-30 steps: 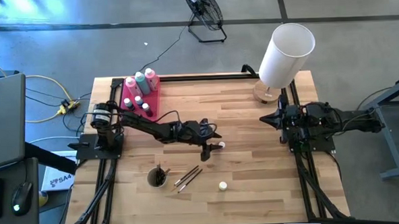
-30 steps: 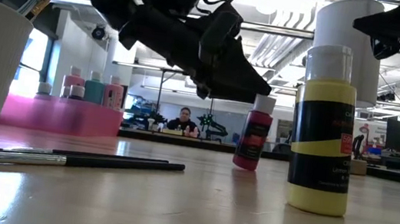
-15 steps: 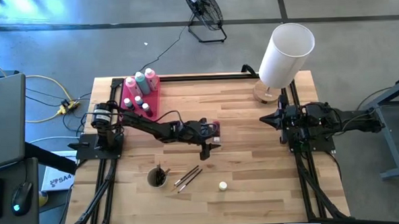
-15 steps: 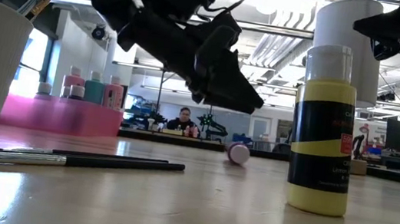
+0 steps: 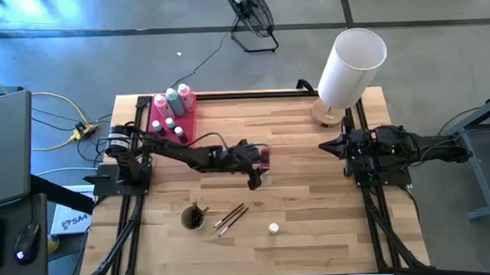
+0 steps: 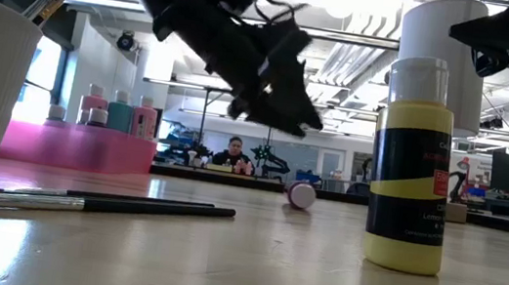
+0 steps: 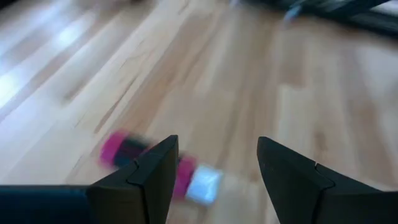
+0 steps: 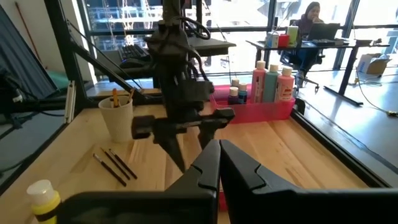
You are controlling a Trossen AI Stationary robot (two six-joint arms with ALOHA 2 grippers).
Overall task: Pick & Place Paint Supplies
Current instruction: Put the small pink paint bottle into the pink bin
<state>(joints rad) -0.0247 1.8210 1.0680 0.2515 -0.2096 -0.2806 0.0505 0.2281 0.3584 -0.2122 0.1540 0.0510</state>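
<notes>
A magenta squeeze bottle (image 7: 127, 152) with a white cap (image 7: 204, 183) lies on its side on the table's middle (image 5: 264, 157), and shows end-on in the low view (image 6: 303, 194). My left gripper (image 7: 214, 168) hovers open just above it (image 6: 278, 116), touching nothing. My right gripper (image 8: 219, 163) is shut and empty, parked at the table's right (image 5: 335, 146). A yellow bottle (image 6: 414, 164) stands upright near the front edge (image 5: 273, 228). Three dark-handled brushes (image 5: 230, 218) lie flat beside a white cup (image 5: 194, 217) holding more brushes.
A pink tray (image 5: 185, 132) at the back left holds pink and teal bottles (image 5: 173, 99) and small pots. A big white lampshade (image 5: 351, 62) stands at the back right. Bare wood lies between the magenta bottle and the right arm.
The magenta bottle, which stood tilted at my left gripper's fingertips with its base on the table, has fallen over and now lies on its side. My left gripper has shifted a little and tipped its fingers nearer to level, away from the bottle.
</notes>
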